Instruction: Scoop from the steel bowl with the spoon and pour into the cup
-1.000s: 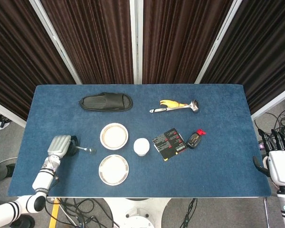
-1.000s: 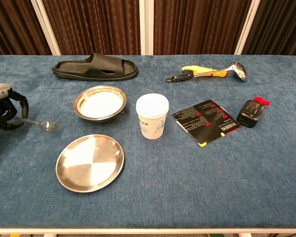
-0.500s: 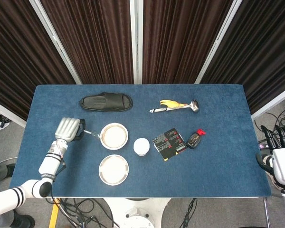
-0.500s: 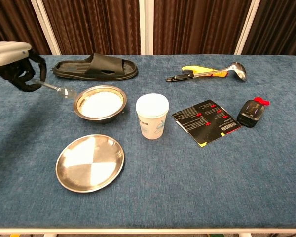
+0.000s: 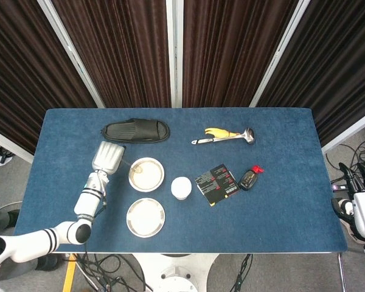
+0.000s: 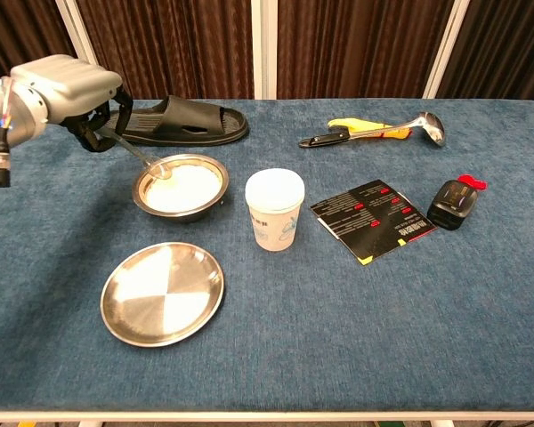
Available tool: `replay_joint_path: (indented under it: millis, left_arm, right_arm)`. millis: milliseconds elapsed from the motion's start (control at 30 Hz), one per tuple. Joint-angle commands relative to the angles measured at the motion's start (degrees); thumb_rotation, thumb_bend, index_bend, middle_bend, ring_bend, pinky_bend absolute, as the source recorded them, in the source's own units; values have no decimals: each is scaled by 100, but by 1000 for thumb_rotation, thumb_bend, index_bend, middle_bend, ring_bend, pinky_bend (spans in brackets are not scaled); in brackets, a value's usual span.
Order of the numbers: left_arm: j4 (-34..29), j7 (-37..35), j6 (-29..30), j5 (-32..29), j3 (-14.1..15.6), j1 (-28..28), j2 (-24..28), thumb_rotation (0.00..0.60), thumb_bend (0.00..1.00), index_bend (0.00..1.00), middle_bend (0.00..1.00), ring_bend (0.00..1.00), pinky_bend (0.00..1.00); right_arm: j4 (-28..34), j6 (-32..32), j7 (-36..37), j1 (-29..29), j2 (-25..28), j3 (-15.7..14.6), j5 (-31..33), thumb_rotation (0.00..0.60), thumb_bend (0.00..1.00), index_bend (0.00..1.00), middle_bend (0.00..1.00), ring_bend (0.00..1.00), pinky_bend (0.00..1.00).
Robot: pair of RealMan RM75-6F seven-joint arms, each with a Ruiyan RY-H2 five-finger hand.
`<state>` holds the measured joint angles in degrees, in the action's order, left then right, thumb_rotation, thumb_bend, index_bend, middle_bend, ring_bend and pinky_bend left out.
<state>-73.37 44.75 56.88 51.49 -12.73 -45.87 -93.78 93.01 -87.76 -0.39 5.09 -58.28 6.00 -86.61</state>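
Right now the spoon [image 6: 141, 155] slants down from the left hand [image 6: 71, 84] into the steel bowl [image 6: 180, 186], its tip dipped at the bowl's left inner edge among the pale contents. That hand hovers just above and to the left of the bowl, its fingers [image 6: 96, 133] curled in and pinching the spoon's handle underneath the silver back of the hand; from overhead the left hand [image 5: 107, 157] sits left of the bowl [image 5: 146, 174] and in front of the black slipper [image 5: 136, 130]. Just beside the bowl, to its right, stands the white paper cup [image 6: 274, 209], upright and apart from it. In front of the bowl lies a flat steel plate [image 6: 163, 293]. Right of the cup is a black card [image 6: 373, 219] with red and yellow print, and past that a small black bottle with a red cap [image 6: 454, 203] lying on its side. Toward the back of the blue table [image 6: 356, 329] a steel ladle [image 6: 387, 132] rests beside a yellow-handled tool. The right hand [image 5: 359, 204] is well apart from all this, off the table's right edge, fingers pointing up and spread, holding nothing.
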Motion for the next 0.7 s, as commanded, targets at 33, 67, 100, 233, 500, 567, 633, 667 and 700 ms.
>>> replay_joint_path:
  millis: [33,67,100,233,500,567,633,667,700]
  left_arm:
    - [151,459,222,-102,116,-168,-236,600,434,637,948,911,1000]
    - [176,567,265,-133,131,-193,-292,600,434,637,948,912,1000]
    - [195,646,298,-157,138,-213,-335,600,434,637,948,911,1000]
    - [264,963,385,-298,163,-293,-508,600,434,637,948,912,1000]
    - [272,1212,363,-496,209,-377,-693,600,436,637,948,912,1000]
    - [226,1208,349,-525,216,-384,-712,600,435,637,948,913,1000]
    - [182,1197,366,-530,224,-382,-725,600,434,637,948,912,1000]
    - [137,1163,361,-537,225,-375,-723,600,434,637,948,912,1000]
    - [93,1119,340,-559,214,-368,-713,600,434,637,948,912,1000]
  right_arm:
    - [-27,13,23,-4,-16,-2,20,600,245,0,192,2,76]
    - [-41,22,37,-5,-25,-4,30,600,246,0,192,2,76]
    - [-52,29,49,-4,-31,-4,36,600,245,0,192,2,76]
    - [-88,50,89,-5,-50,-6,59,600,245,0,192,2,75]
    - [-131,75,123,-11,-69,-6,93,600,244,0,198,2,75]
    - [-140,85,129,-11,-75,-9,99,600,244,0,198,2,75]
    - [-143,90,132,-9,-78,-6,103,600,244,0,199,2,75]
    - [-145,89,134,-9,-78,-4,105,600,245,0,199,2,76]
    - [-145,88,135,-9,-77,-2,106,600,245,0,200,2,76]
